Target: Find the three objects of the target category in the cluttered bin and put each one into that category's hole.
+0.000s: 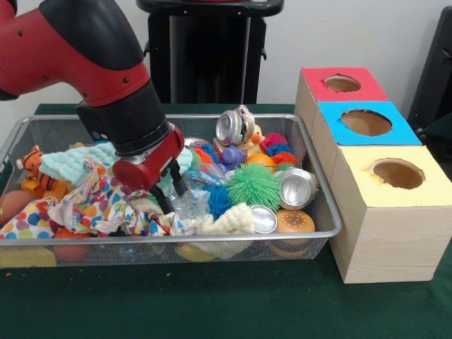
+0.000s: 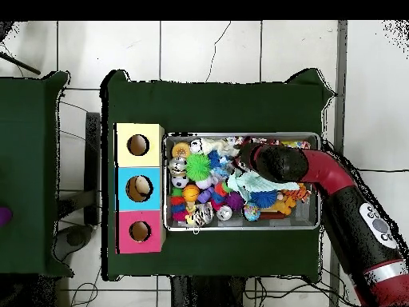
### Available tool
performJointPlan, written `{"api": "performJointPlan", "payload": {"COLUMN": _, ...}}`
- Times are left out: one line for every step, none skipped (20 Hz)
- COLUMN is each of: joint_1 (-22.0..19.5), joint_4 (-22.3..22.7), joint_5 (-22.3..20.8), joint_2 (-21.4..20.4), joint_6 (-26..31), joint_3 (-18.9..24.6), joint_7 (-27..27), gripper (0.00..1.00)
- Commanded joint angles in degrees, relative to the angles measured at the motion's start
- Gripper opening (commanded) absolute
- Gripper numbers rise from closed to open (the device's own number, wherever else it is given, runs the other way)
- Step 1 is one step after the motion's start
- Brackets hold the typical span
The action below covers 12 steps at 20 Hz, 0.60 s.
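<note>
**Gripper down in the clutter, grasp unconfirmed**

Left end of wire bin [image 1: 321, 185]: spotted cloth [image 1: 85, 205] heaped over toys, hiding whatever's under it. Gripper [image 1: 161, 185] sits down in the pile at about 9 o'clock from green spiky ball [image 1: 253, 185]; can't tell if it's spread or pinching. Likely digging. Target category unknown; cans [image 1: 296, 188] at right. Holes: boxes [image 1: 392, 205] at 3 o'clock.

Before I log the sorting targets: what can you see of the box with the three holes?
The three-hole box looks like pale wood, standing upright on the green table beside the wire bin. Its top has red, blue and yellow panels in a row, each with one round hole. In the front view, yellow is nearest; red is farthest.
</note>
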Motion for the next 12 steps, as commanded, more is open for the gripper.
{"api": "performJointPlan", "payload": {"joint_1": 2.3, "joint_4": -2.1, "joint_5": 1.1, "joint_2": 2.1, "joint_6": -1.2, "joint_3": -6.6, "joint_7": 11.1, "gripper": 0.0}}
{"api": "performJointPlan", "payload": {"joint_1": 2.0, "joint_4": -1.8, "joint_5": 1.6, "joint_2": 2.4, "joint_6": -1.5, "joint_3": -6.3, "joint_7": 10.9, "gripper": 0.0}}
{"api": "performJointPlan", "payload": {"joint_1": 1.7, "joint_4": -1.6, "joint_5": 2.1, "joint_2": 2.6, "joint_6": -1.8, "joint_3": -6.1, "joint_7": 10.7, "gripper": 0.0}}
{"api": "performJointPlan", "payload": {"joint_1": 1.6, "joint_4": -1.5, "joint_5": 2.4, "joint_2": 2.7, "joint_6": -1.9, "joint_3": -6.0, "joint_7": 10.4, "gripper": 0.0}}
{"api": "performJointPlan", "payload": {"joint_1": 1.7, "joint_4": -1.6, "joint_5": 2.5, "joint_2": 2.7, "joint_6": -2.0, "joint_3": -6.1, "joint_7": 10.2, "gripper": 0.0}}
{"api": "performJointPlan", "payload": {"joint_1": 1.5, "joint_4": -1.4, "joint_5": 2.6, "joint_2": 2.7, "joint_6": -2.4, "joint_3": -6.2, "joint_7": 10.0, "gripper": 0.0}}
{"api": "performJointPlan", "payload": {"joint_1": 1.4, "joint_4": -1.4, "joint_5": 2.8, "joint_2": 2.8, "joint_6": -2.6, "joint_3": -6.2, "joint_7": 9.4, "gripper": 0.0}}
{"api": "performJointPlan", "payload": {"joint_1": 0.9, "joint_4": -0.8, "joint_5": 3.2, "joint_2": 3.0, "joint_6": -3.5, "joint_3": -5.6, "joint_7": 8.7, "gripper": 0.0}}
{"api": "performJointPlan", "payload": {"joint_1": -0.2, "joint_4": -0.1, "joint_5": 3.6, "joint_2": 3.6, "joint_6": -4.8, "joint_3": -4.2, "joint_7": 7.3, "gripper": 0.0}}
{"api": "performJointPlan", "payload": {"joint_1": -0.4, "joint_4": 0.2, "joint_5": 4.2, "joint_2": 3.5, "joint_6": -4.5, "joint_3": -4.1, "joint_7": 7.4, "gripper": 0.0}}
{"api": "performJointPlan", "payload": {"joint_1": 0.0, "joint_4": 0.4, "joint_5": 4.0, "joint_2": 2.2, "joint_6": -3.0, "joint_3": -5.0, "joint_7": 7.0, "gripper": 0.0}}
{"api": "performJointPlan", "payload": {"joint_1": 0.4, "joint_4": 0.9, "joint_5": 4.5, "joint_2": 0.1, "joint_6": -1.2, "joint_3": -5.4, "joint_7": 7.3, "gripper": 0.0}}
